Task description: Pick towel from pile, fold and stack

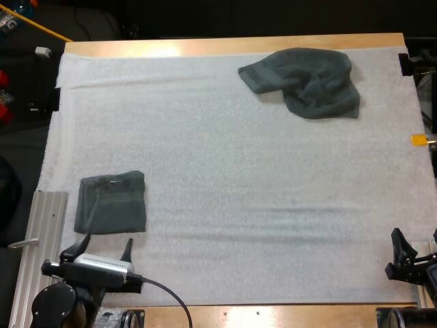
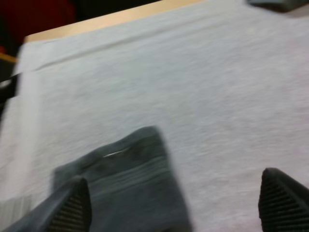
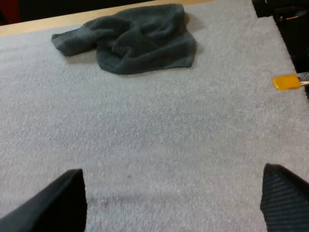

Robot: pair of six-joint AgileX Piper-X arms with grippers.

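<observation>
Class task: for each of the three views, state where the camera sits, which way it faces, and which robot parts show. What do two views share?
High: behind both arms, facing forward and down over the mat; left pincer and right pincer show.
Left wrist: on the left arm, facing the folded towel; its open fingers show.
Right wrist: on the right arm, facing across the mat to the crumpled towel; its open fingers show.
Shared: high and right wrist views both show the crumpled towel.

white mat (image 1: 239, 205) covers a wooden table (image 1: 232, 45), darkness beyond.
</observation>
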